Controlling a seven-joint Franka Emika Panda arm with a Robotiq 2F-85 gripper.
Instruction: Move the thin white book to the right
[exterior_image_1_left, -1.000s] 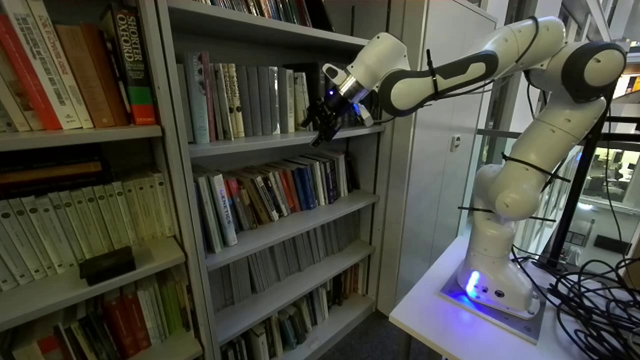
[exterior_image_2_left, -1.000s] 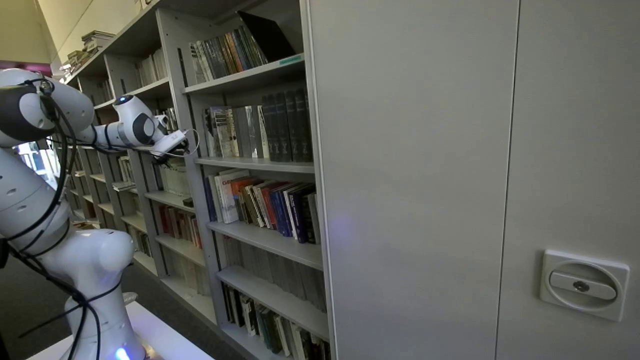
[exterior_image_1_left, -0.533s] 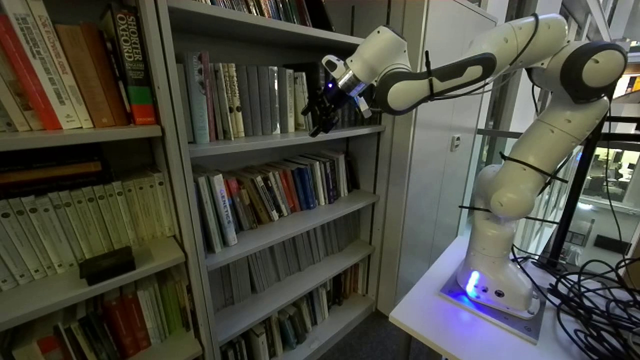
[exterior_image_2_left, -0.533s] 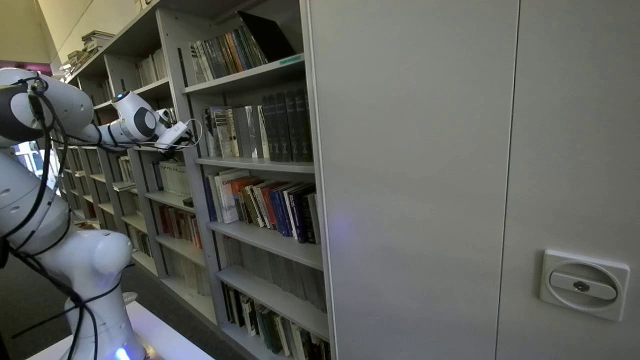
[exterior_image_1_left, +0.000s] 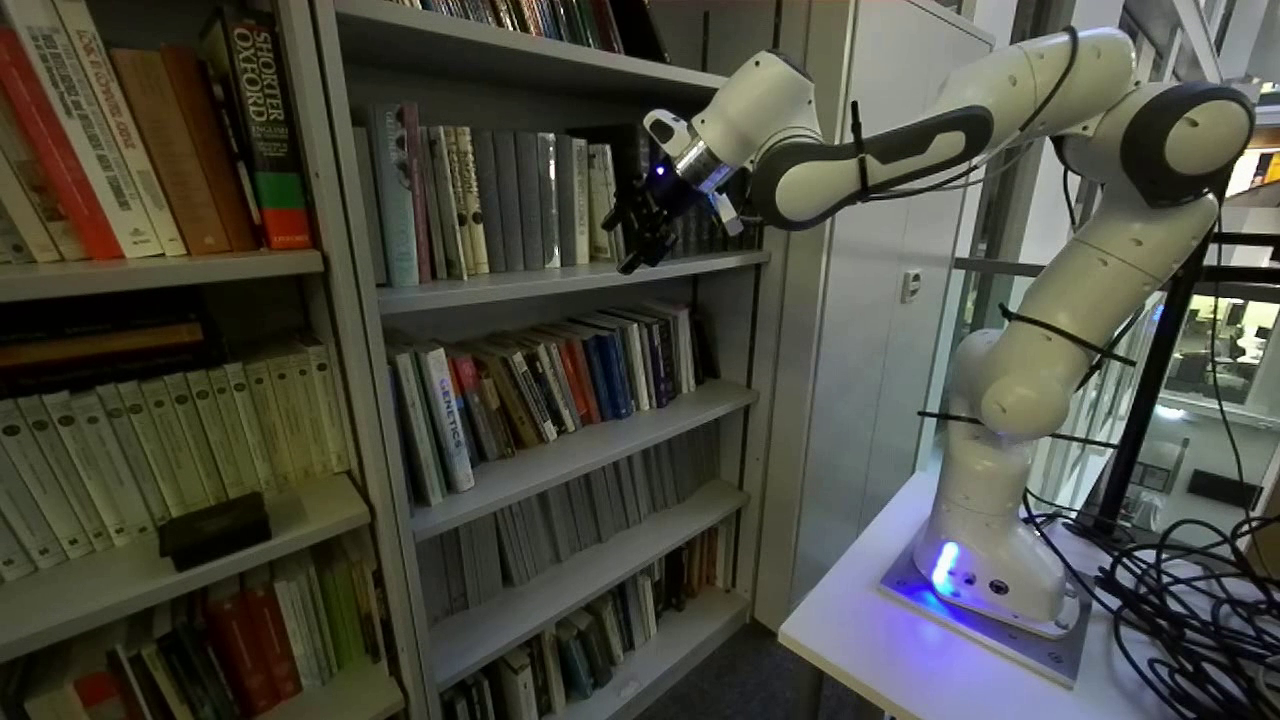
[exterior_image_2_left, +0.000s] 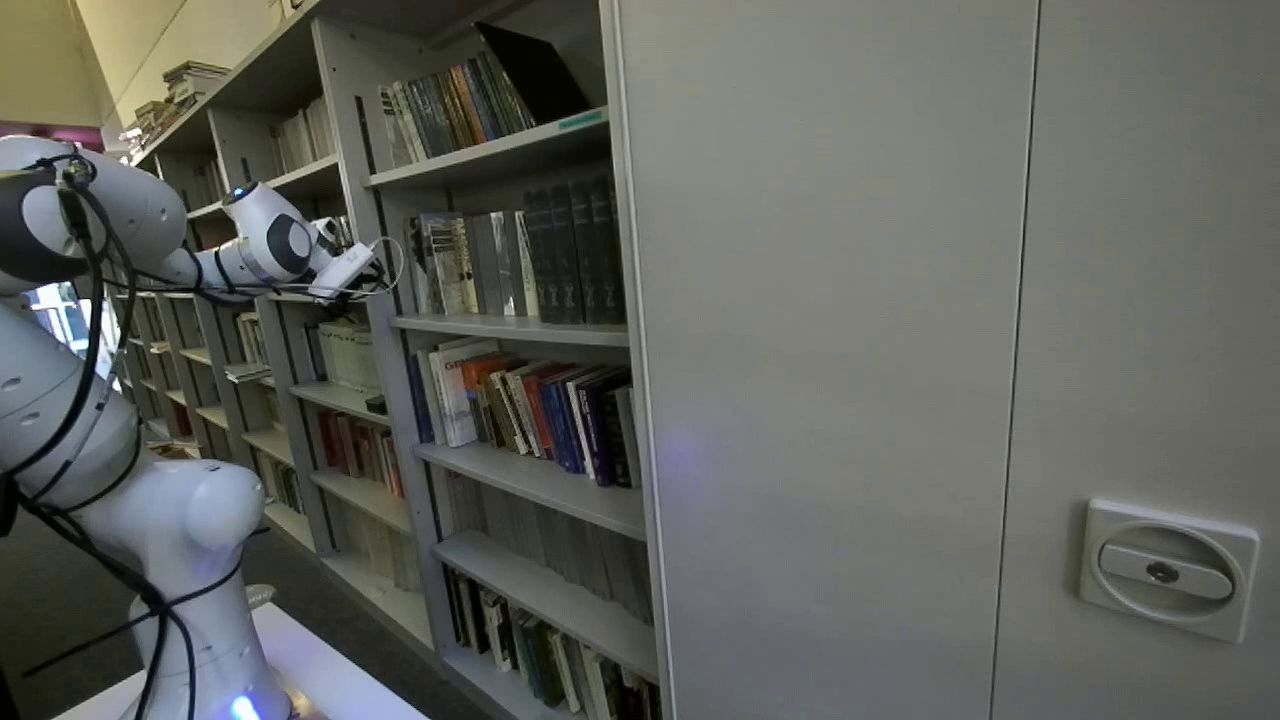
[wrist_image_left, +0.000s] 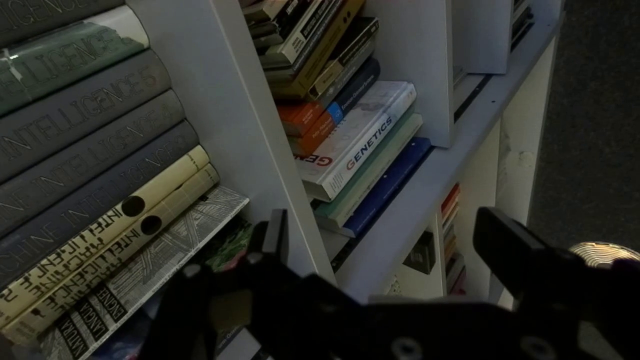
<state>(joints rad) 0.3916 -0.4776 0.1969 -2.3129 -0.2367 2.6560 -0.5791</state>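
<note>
Gripper (wrist_image_left: 382, 235) spread wide. Below it, white GENETICS book (exterior_image_1_left: 449, 418) leans on the shelf (exterior_image_1_left: 600, 435), foot near the front edge, open gap over its top; can't tell if that's the thin white one.

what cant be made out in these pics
Colourful cover: partly behind the gripper, wrist view.
Green book: title's start cut off by the left edge, wrist view.
Ribbed round thing: cut off by gripper and right edge, wrist view.
Low-shelf grey books: any titles too small, both exterior views.
</note>
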